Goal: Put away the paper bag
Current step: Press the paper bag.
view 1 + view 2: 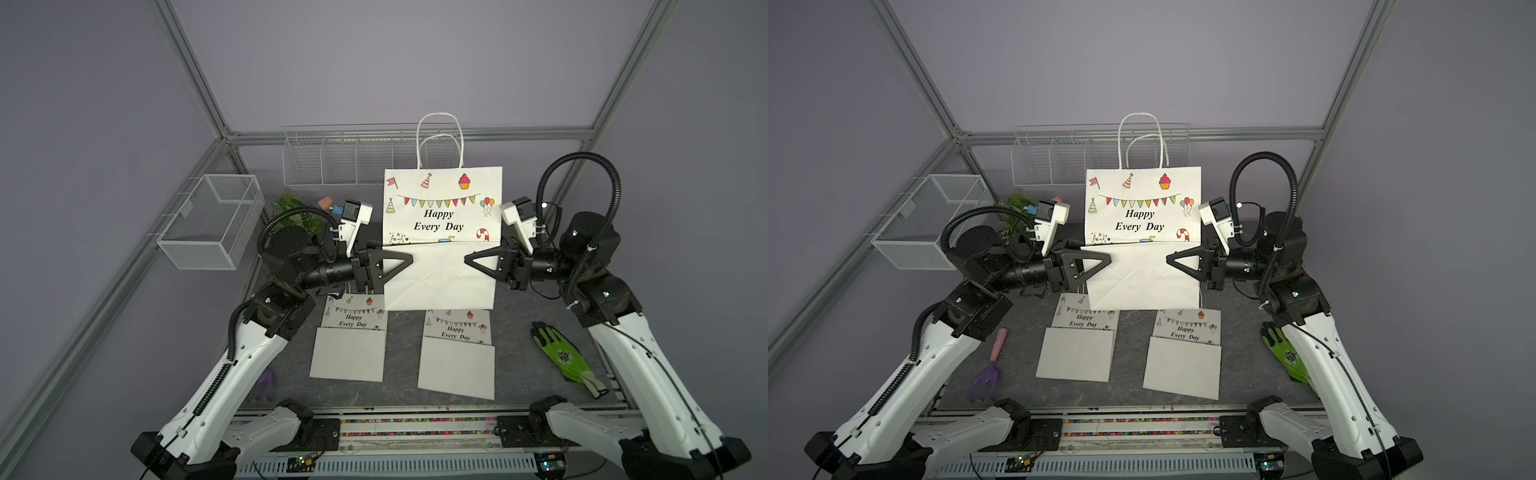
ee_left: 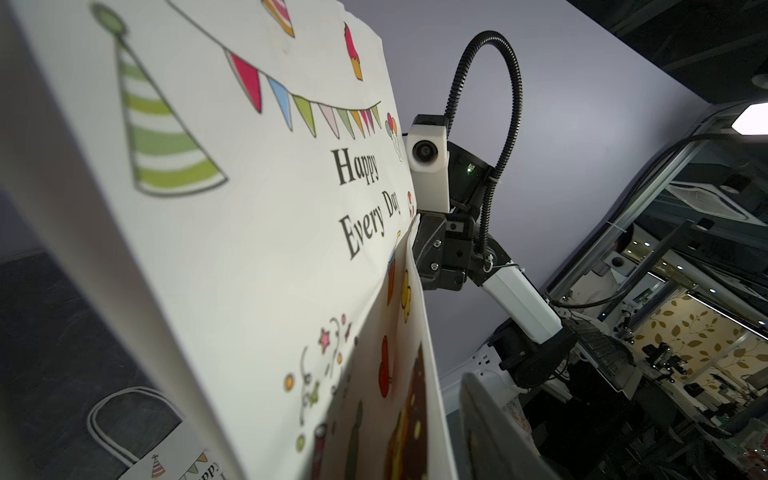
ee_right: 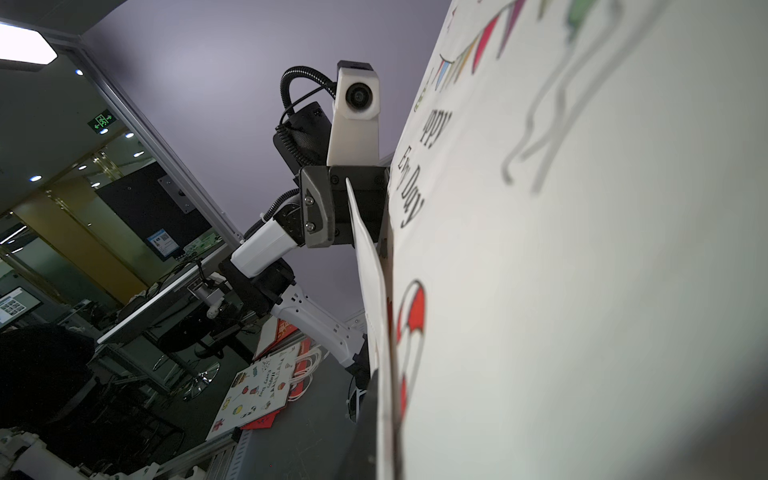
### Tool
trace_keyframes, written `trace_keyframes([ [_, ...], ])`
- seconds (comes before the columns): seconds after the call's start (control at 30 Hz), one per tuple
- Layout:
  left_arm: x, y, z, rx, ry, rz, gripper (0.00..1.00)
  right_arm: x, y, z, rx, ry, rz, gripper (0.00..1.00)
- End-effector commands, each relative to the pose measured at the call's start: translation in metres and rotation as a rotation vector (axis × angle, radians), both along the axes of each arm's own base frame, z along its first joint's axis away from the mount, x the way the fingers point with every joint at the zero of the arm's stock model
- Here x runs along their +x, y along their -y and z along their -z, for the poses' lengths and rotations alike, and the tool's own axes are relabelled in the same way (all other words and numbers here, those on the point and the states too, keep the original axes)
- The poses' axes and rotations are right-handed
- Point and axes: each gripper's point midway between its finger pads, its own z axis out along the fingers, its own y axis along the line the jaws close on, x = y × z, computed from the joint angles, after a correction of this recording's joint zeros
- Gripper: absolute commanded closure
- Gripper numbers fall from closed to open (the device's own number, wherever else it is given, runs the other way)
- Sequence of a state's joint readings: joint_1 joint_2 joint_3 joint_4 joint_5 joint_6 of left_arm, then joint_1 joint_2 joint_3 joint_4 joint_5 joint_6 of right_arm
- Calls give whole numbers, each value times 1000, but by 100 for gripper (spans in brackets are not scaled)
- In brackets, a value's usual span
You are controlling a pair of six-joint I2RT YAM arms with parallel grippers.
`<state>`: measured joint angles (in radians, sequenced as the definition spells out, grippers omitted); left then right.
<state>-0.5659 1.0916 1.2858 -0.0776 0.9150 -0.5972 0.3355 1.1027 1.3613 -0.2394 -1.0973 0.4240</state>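
Looks matt, smooth, creased at folds: white printed paper bag (image 1: 442, 199). Painted metal wire, slight sheen: white mesh basket (image 1: 212, 220). Knit cloth, matt: green-and-black glove (image 1: 563, 357). Stone-look, matt: dark marbled tabletop (image 1: 405, 345).

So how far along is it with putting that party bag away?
Partway, I'd say. Done: the paper bag is flattened, bottom folded up, and held upright. In hand: the right gripper is shut on one side edge; the left gripper sits at the opposite edge, grip unclear. Left: the bag has not reached a storage spot, perhaps the wire rack behind it.
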Motion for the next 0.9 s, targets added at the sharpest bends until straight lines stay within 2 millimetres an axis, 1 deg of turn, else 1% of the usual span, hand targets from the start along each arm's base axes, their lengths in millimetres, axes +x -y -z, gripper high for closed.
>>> trace_keyframes([
  [0.0,-8,4,12,28,-10,45,66,-6,2,0,-10,29,-2,93],
  [0.13,-7,3,19,49,-5,28,86,-5,1,0,-12,20,-6,93],
  [0.2,-6,1,20,62,5,8,93,-6,2,2,-18,18,-4,93],
  [0.3,-7,0,22,69,7,3,95,-8,4,1,-23,30,8,93],
  [0.33,-7,0,24,71,5,2,99,-8,5,0,-21,31,9,93],
  [0.4,-8,0,25,73,3,5,100,-9,5,-1,-20,36,9,92],
  [0.43,-8,0,27,77,1,9,100,-8,5,-1,-20,38,8,83],
  [0.47,-9,0,27,80,-1,11,100,-7,5,-2,-19,41,6,72],
  [0.5,-9,0,28,84,0,12,100,-6,4,-3,-19,39,-1,57],
  [0.53,-8,0,29,87,-2,11,100,-6,3,-4,-18,35,-16,48],
  [0.57,-8,0,30,89,-4,8,100,-6,2,-6,-17,29,-38,45],
  [0.6,-7,0,31,90,-1,9,100,-6,0,-6,-17,18,-61,44],
  [0.67,-6,1,32,92,-6,8,100,-4,-2,-3,-23,3,-75,45],
  [0.77,-2,3,31,80,-11,4,100,-6,-7,7,-42,-10,-97,49],
  [0.87,1,7,32,69,-21,19,100,-6,-10,17,-54,-13,-93,61],
])
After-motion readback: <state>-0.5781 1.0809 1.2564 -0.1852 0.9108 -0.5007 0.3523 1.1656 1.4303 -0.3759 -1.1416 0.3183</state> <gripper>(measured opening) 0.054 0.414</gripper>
